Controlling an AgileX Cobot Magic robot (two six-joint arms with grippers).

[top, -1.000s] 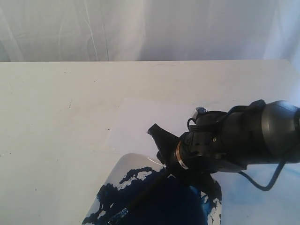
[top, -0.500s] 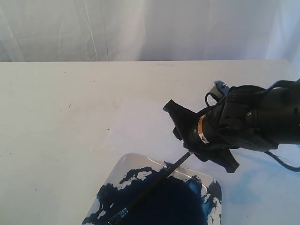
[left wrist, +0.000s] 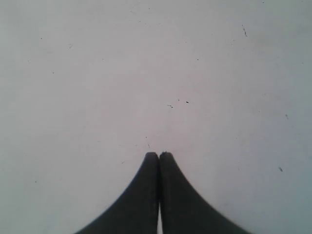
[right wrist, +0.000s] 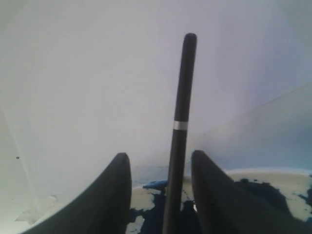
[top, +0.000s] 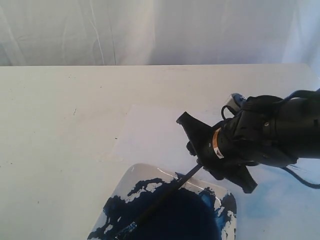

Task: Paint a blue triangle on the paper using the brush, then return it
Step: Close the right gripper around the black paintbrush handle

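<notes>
The thin brush (right wrist: pixel 180 97) looks light, stiff and slippery, so the right gripper (right wrist: pixel 160 155), open wide around it, should pinch its dry far end, not the wet tip.

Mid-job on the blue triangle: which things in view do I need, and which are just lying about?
Needed: brush, lying in the paint tray, its handle inside the open right tool; paper, its visible part blank.
Lying about: left tool, shut over the table; pale-blue smears; curtain.
</notes>
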